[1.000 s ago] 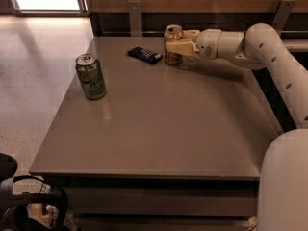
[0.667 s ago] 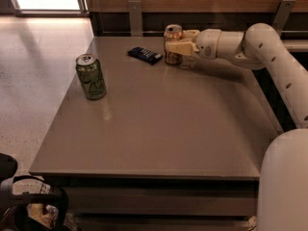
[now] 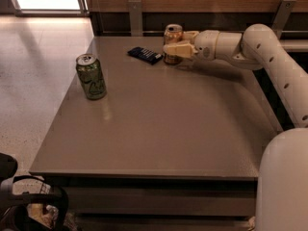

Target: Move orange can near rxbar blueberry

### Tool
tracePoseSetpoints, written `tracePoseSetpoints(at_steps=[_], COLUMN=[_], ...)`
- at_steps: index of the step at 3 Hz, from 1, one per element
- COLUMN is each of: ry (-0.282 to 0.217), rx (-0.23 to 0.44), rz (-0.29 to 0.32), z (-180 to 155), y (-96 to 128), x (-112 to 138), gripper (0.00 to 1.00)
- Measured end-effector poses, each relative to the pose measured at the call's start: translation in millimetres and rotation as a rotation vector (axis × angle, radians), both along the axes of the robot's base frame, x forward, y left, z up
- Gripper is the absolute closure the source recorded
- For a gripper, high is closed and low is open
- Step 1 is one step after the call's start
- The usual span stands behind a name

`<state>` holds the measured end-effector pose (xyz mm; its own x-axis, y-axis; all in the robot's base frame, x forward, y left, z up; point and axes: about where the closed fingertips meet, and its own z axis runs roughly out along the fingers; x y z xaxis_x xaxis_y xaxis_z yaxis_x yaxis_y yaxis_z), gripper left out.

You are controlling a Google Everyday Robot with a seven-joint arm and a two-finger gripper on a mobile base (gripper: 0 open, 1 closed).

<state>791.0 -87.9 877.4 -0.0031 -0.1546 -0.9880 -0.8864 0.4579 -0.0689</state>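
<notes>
The orange can [image 3: 172,34] stands upright at the far edge of the grey table [image 3: 168,124]. The rxbar blueberry [image 3: 145,55], a flat dark navy bar, lies flat just to the left of the can, a small gap between them. My gripper [image 3: 174,42] reaches in from the right on the white arm [image 3: 260,52]. Its fingers sit on either side of the can, one finger [image 3: 177,49] across the can's front and lower half, the other behind it. The can's base rests on the table.
A green can [image 3: 91,77] stands upright near the table's left edge. A wooden wall panel with metal brackets [image 3: 135,14] runs behind the table. Pale floor [image 3: 33,81] lies to the left. The robot's dark base parts [image 3: 29,206] show at the bottom left.
</notes>
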Motion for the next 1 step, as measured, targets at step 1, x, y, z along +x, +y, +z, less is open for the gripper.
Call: tracePoseSetpoints(at_steps=[1], ry=[0.001], rx=[0.001], rz=[0.003], z=[-0.4], y=[2.0], x=[0.1], gripper=[0.0])
